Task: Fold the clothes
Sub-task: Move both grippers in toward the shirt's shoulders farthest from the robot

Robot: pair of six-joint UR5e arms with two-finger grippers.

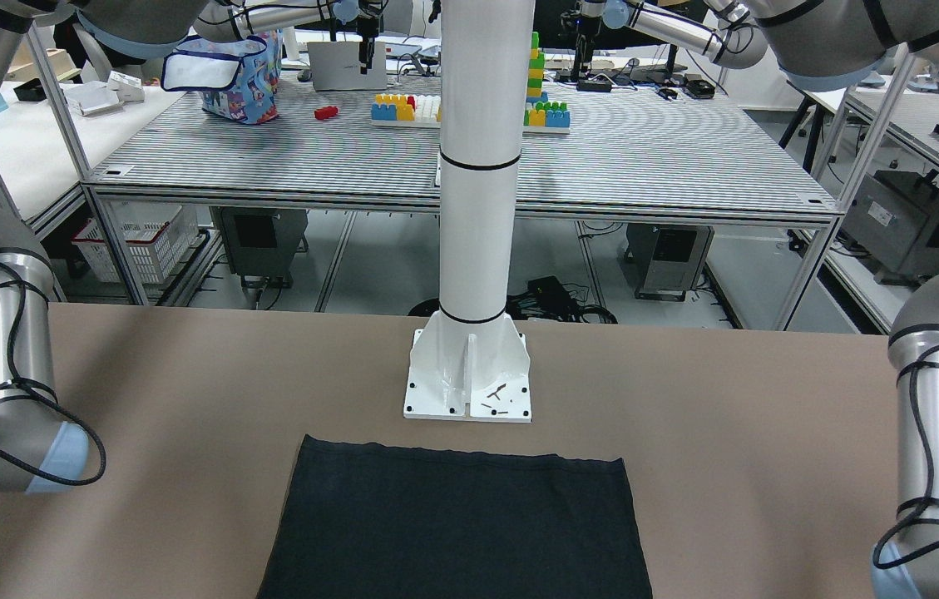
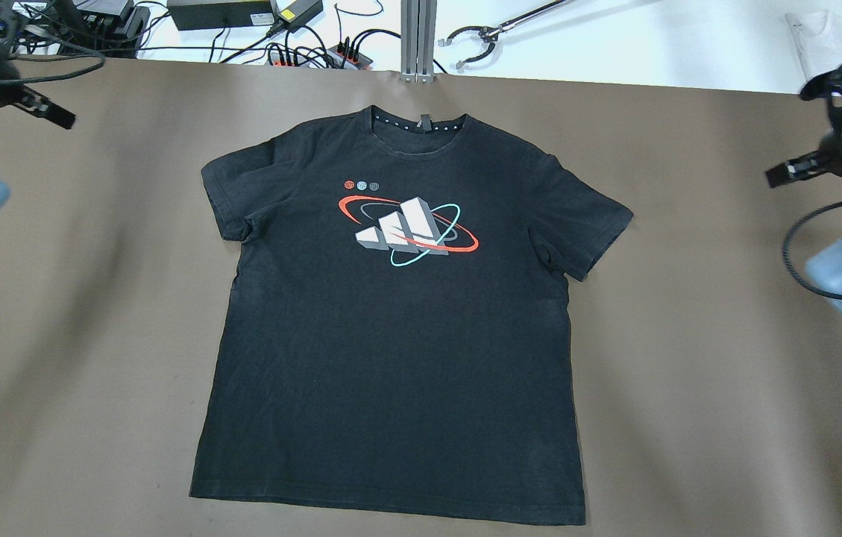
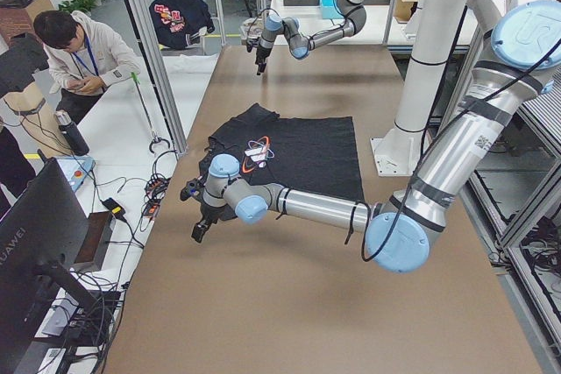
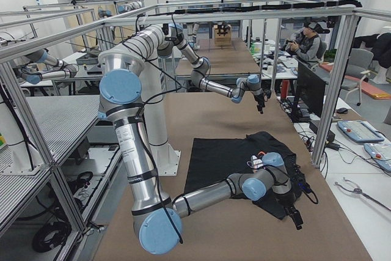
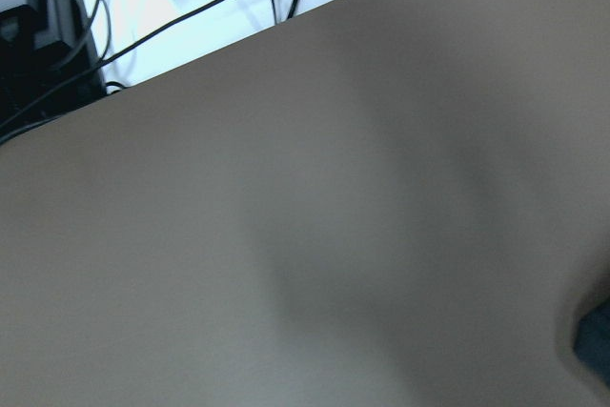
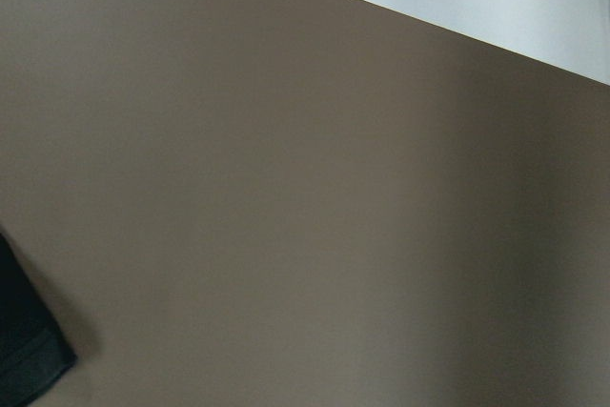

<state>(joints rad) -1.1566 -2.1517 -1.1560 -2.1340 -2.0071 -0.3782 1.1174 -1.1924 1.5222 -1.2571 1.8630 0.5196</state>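
risk: a lopsided fold from a shallow pinch

black t-shirt [image 2: 398, 358] lies flat and face up in the middle of the overhead view, collar toward the top edge, on the brown table [image 2: 726, 388]; neither arm touches it. the likely trouble is the pick-up: the cloth looks thin and sits tight on the surface, so a pinch at the sleeve on the left [image 2: 230, 198] or the sleeve on the right [image 2: 588, 224] could catch one layer only, or drag and wrinkle it. uneven lifting would probably skew the fold across the print [image 2: 409, 227].

left gripper [image 2: 48, 112] hangs over bare table in the upper left of that view, well apart from the shirt, tip slanting down and rightward. right gripper [image 2: 790, 170] hangs in the upper right, likewise well apart, tip slanting toward the lower left. whether either gripper is spread or closed cannot be told from these views.
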